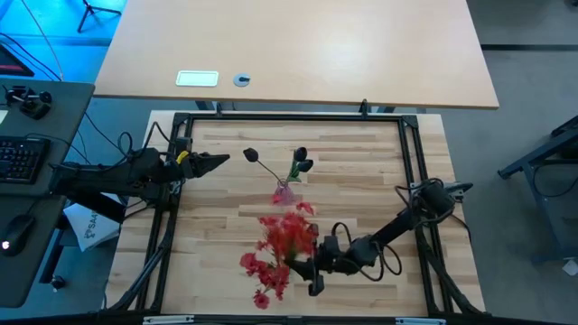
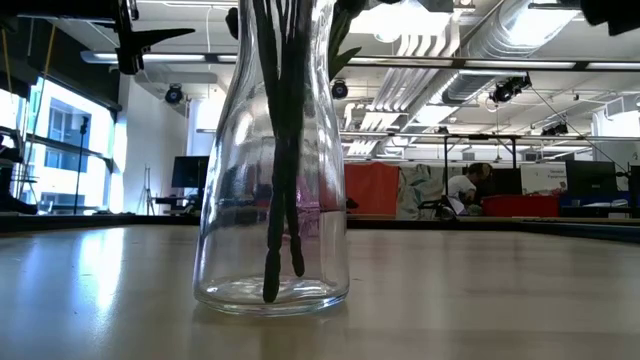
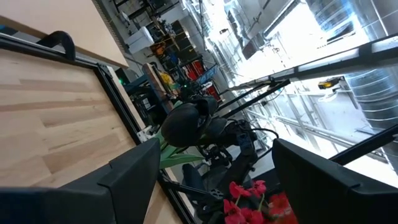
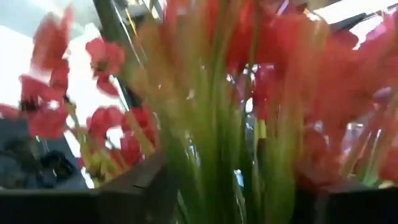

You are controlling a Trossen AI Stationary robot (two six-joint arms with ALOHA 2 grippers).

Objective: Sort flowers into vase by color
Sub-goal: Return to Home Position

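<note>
A purple vase [image 1: 284, 192] [image 2: 272, 200] stands upright at the table's middle. It holds dark-headed flowers [image 1: 300, 162]. A bunch of red flowers [image 1: 282, 246] [image 4: 267, 68] is in a clear glass vase near the table's near edge, at my right gripper [image 1: 305, 267] [image 4: 233, 199], which is opening around its green stems. My left gripper [image 1: 215, 162] [image 3: 214, 180] hovers open at the table's left side, left of the vase. Its wrist view shows a dark flower head [image 3: 183, 124] farther off. My right gripper is letting go of the red flowers' bundled green stems [image 4: 224, 168], several stems together between the two fingers [image 4: 134, 190]. It comes level from the table's right side, across the stems. The blossoms spread beyond the fingers toward the left; the low view shows none of them on the table.
A black metal frame [image 1: 411, 171] runs round the wooden work surface. A second, lighter table [image 1: 298, 45] stands behind the far edge. Bare wood lies between the vase and my left gripper and to the vase's right. Cables [image 1: 388, 257] trail by my right arm.
</note>
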